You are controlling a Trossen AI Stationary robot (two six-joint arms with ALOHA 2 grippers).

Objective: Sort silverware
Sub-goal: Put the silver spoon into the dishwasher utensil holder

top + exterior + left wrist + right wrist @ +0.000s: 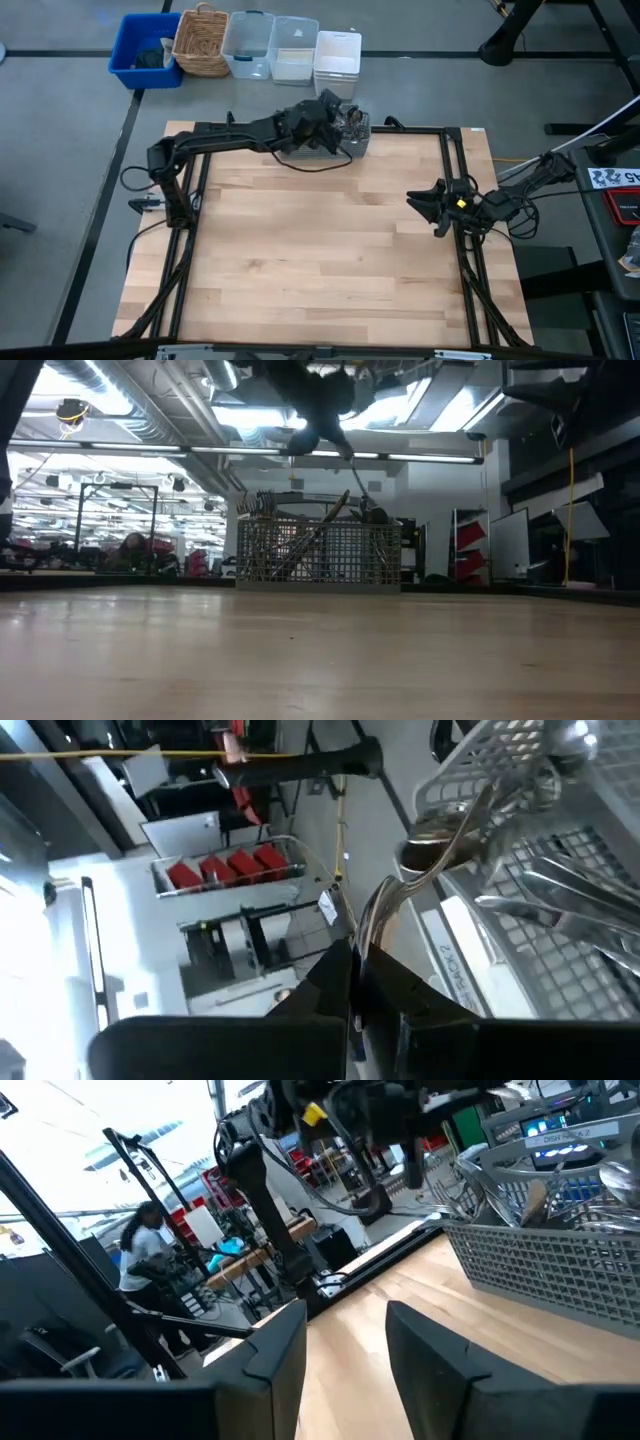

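left end effector (pixel 335 118) closed on a fork's tined head over basket (pixel 352 130) at 12 o'clock (thin, slippery, stiff); right end effector (pixel 428 205) open at 3 o'clock.

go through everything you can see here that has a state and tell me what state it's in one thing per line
Left gripper: shut on a fork, above the basket.
Fork: pinched by its tined head, lifted over the basket.
Right gripper: open, empty, waiting at the table's right side.
Wire basket: upright at the table's far edge, holding silverware.
Silverware: unsorted, piled in the basket.
Wooden table: bare except for the basket.
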